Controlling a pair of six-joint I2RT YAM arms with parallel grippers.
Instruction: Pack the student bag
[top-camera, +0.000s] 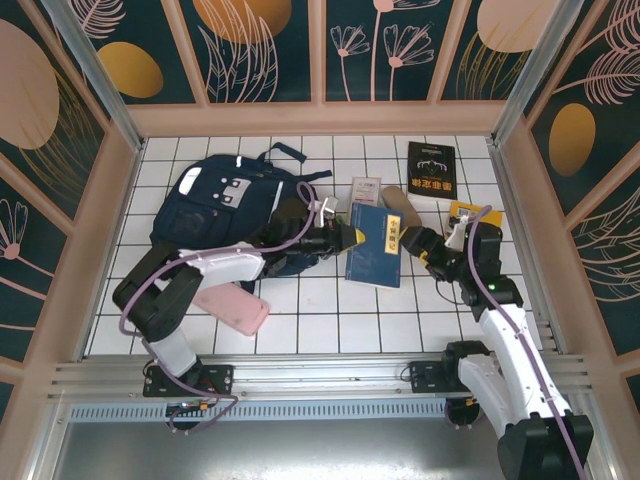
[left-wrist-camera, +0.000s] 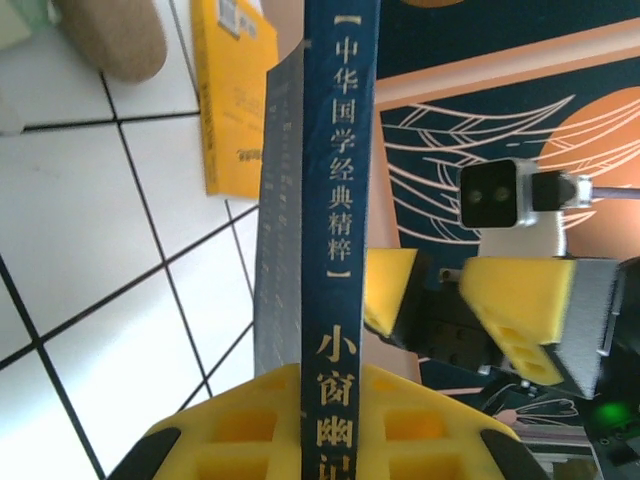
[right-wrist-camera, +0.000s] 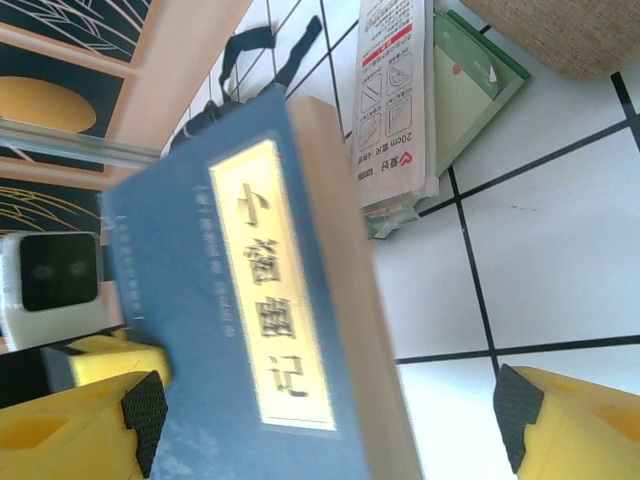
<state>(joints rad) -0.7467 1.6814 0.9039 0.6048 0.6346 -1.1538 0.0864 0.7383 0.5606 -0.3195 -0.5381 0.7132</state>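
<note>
From above, the left gripper (top-camera: 345, 238) is clamped on the blue book (top-camera: 375, 245). The student bag (top-camera: 215, 205) lies just behind its fingers (top-camera: 350, 235), long axis slanted across the tiled table (top-camera: 330, 310), nearer the left arm. At the left wrist, the book's spine (left-wrist-camera: 340, 200) is pinched between the fingers (left-wrist-camera: 240, 425). At the right wrist, the right gripper (right-wrist-camera: 330, 425) is spread wide around the book.

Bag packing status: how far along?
Done: nothing visibly inside the large navy-blue fabric backpack. In hand: left gripper clamps the blue hardcover book; right gripper open beside it. Left: black book, yellow book, pink pouch lie on the table.
</note>
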